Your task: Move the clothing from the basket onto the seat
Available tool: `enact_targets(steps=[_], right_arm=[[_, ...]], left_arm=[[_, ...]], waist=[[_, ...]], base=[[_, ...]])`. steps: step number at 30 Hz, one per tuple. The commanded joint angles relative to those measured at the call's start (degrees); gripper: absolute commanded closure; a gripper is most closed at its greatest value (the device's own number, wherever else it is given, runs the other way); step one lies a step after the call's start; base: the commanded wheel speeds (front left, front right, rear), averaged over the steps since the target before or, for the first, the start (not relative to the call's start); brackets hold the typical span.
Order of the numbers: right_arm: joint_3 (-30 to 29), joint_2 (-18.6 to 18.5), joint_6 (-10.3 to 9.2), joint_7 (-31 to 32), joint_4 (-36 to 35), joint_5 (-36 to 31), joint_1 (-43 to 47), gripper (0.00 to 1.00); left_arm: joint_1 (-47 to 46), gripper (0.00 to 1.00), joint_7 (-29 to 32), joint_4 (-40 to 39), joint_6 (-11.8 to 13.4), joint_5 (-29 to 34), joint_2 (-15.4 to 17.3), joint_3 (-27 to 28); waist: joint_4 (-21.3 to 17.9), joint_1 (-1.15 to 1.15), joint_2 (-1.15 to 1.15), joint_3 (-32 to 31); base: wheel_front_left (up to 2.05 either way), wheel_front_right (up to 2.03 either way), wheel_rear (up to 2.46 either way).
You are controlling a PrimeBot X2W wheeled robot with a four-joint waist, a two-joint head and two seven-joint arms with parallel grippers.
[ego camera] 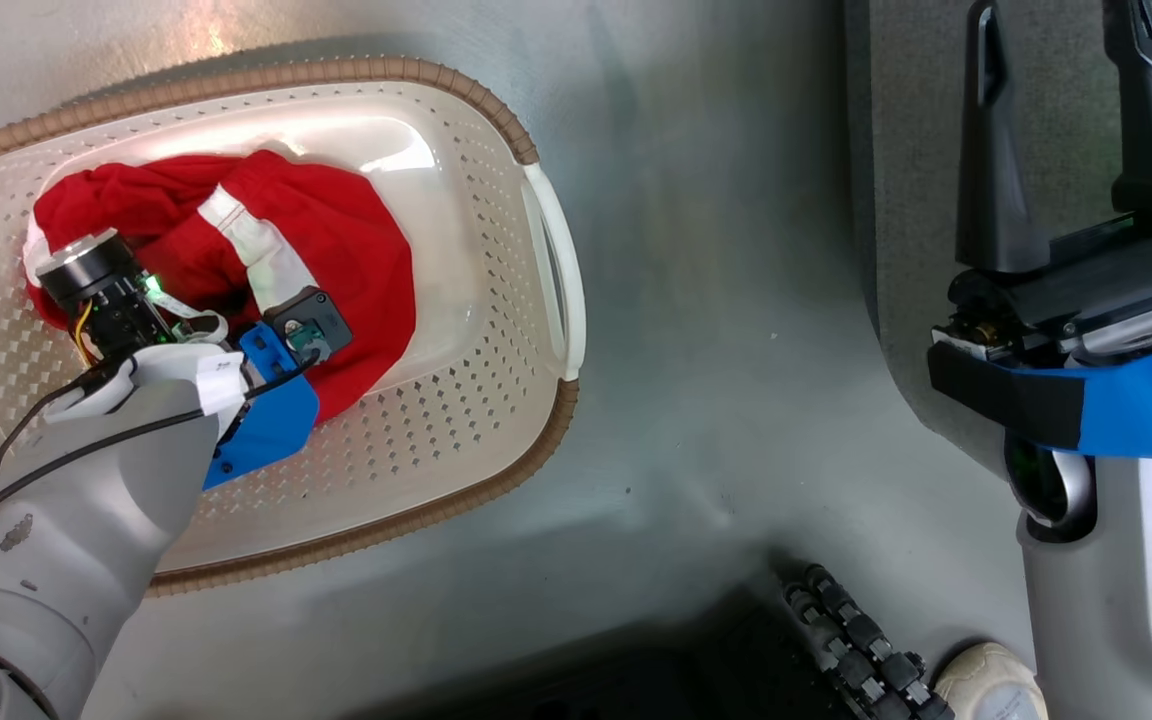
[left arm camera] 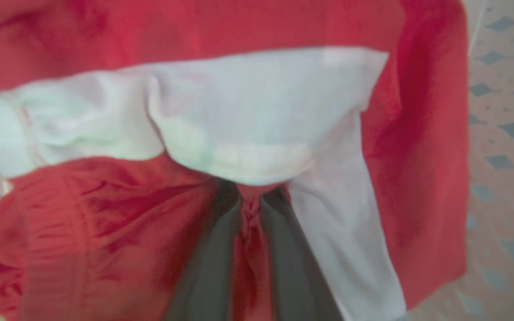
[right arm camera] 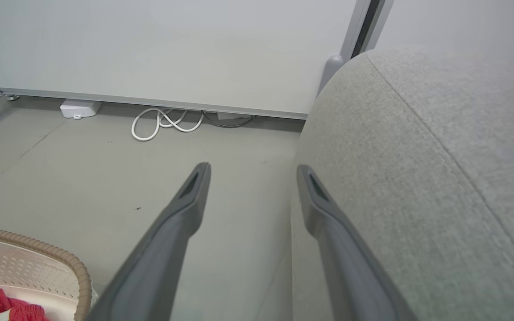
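Red jersey cloth with white trim: the clothing [ego camera: 326,250], bunched in a heap at the upper left of the head view, inside the basket [ego camera: 496,400], toward its left end. Basket down on the floor [ego camera: 716,300], well apart from the seat [right arm camera: 417,156] at the right edge of the frame.

Left pincer [left arm camera: 251,198] down in the heap, pressed nearly together on a gathered fold of red cloth just below a white band, as seen in the left wrist view. Right pincer [right arm camera: 252,171] spread wide, holding nothing, hovering beside the seat's rounded edge.

Looks light, limp and thin. Likely to sag, stretch out and trail on lifting, perhaps to catch on the brown woven rim. Not fragile, and not slippery, to judge by the weave. Best taken by a thick bunched fold near the middle of the heap rather than by a loose edge or the white trim alone, deep enough to gather several layers. Possibly two garments tangled together; no telling from this heap.

No lettering, number or brand legible on the cloth as bunched. No label readable on the basket.
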Motion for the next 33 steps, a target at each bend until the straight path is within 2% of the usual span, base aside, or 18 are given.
enact_targets(steps=[1,15,22,33], right_arm=[[-0.4,0.1,0.03,0.0,0.0,0.1,-1.1,0.00],[-1.3,0.1,0.02,0.0,2.2,-1.1,0.4,0.00],[-2.2,0.0,0.02,0.0,4.1,-2.1,2.4,0.00],[-3.3,-0.4,0.02,0.0,6.9,-2.8,6.6,0.00]], left_arm=[[0.0,1.00,-0.9,-0.1,0.3,-0.3,-0.2,-0.1],[1.6,1.00,-9.7,-1.9,0.3,-7.4,-5.0,-0.1],[4.1,1.00,-14.4,-3.0,0.3,-13.2,-8.0,0.0],[7.5,1.00,-16.4,-8.2,0.3,-19.7,-8.4,4.0]], waist=[[0.4,0.01,0.00,-0.8],[3.9,0.01,0.00,-9.9],[6.6,0.01,0.00,-18.0],[10.2,0.01,0.00,-29.0]], base=[[0.00,0.00,0.00],[0.00,0.00,0.00],[0.00,0.00,0.00],[0.00,0.00,0.00]])
